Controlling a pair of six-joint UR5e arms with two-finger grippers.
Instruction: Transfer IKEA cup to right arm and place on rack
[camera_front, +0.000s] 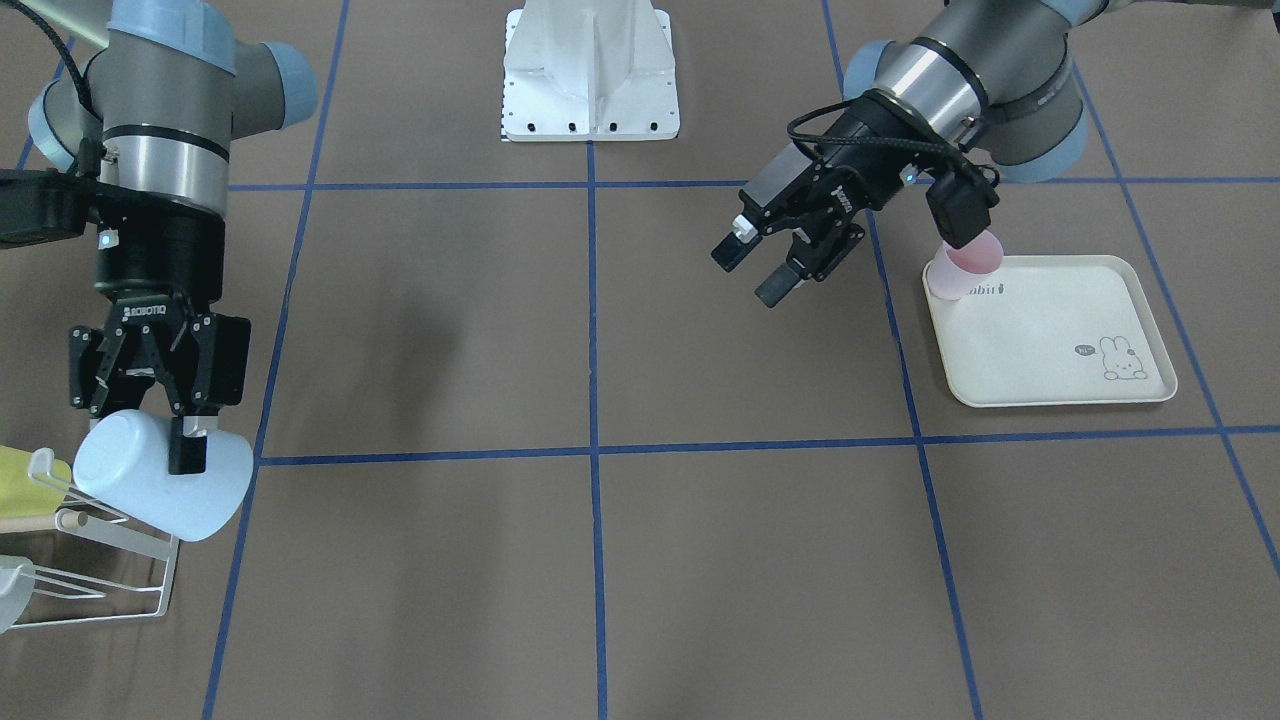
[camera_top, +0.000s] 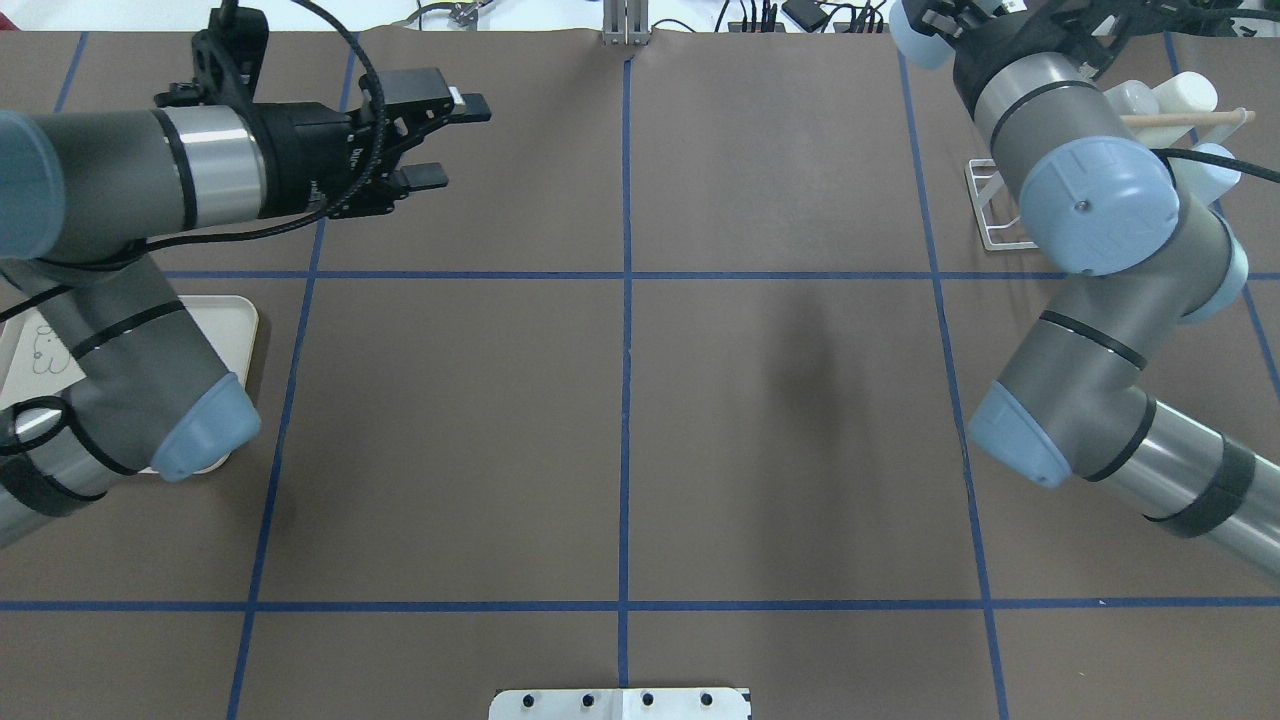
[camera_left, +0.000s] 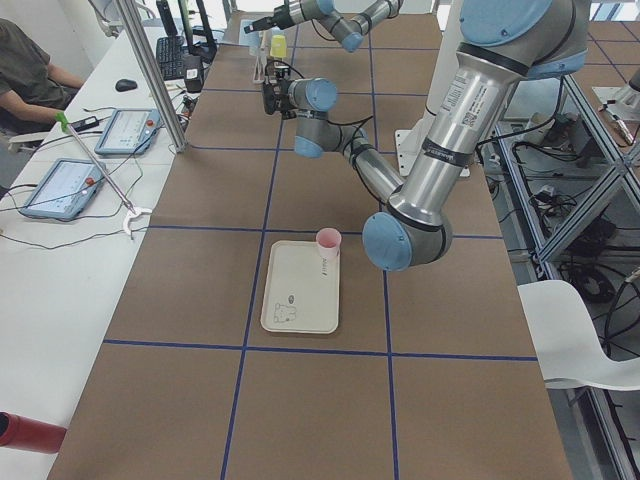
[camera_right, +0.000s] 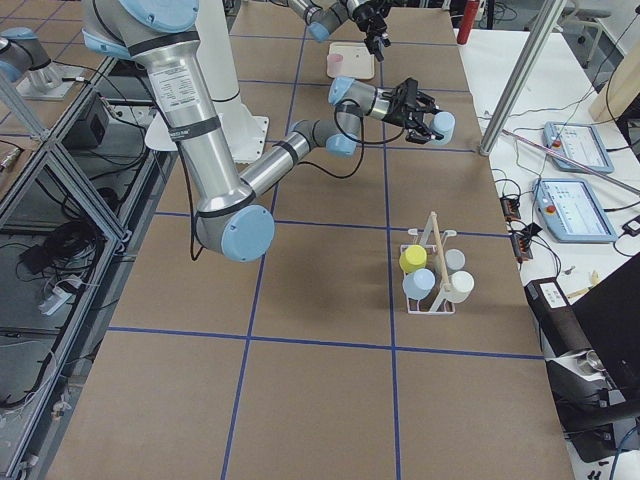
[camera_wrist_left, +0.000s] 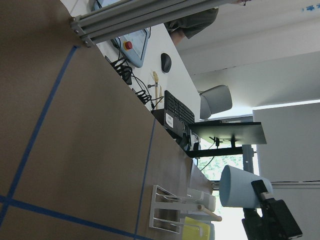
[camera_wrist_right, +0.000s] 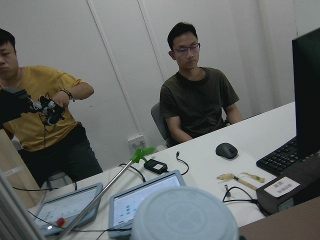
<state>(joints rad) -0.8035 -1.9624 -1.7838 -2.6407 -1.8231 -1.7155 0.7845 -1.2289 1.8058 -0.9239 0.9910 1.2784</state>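
My right gripper (camera_front: 180, 440) is shut on a light-blue IKEA cup (camera_front: 135, 470). It holds the cup tilted on its side, in the air just above and beside the white wire rack (camera_front: 150, 572) with its wooden dowel (camera_front: 85, 520). The cup's base fills the bottom of the right wrist view (camera_wrist_right: 185, 215). In the left wrist view the held cup (camera_wrist_left: 240, 186) hangs over the rack (camera_wrist_left: 172, 212). My left gripper (camera_front: 750, 278) is open and empty, far from the cup; it also shows in the overhead view (camera_top: 462, 142).
A cream rabbit-print tray (camera_front: 1050, 340) with a pink cup (camera_front: 955, 275) on its corner lies beside my left gripper. The rack holds a yellow cup (camera_right: 413, 258) and several pale cups (camera_right: 419, 284). The robot's white base (camera_front: 590, 70) stands at the far edge. Operators sit beyond the table.
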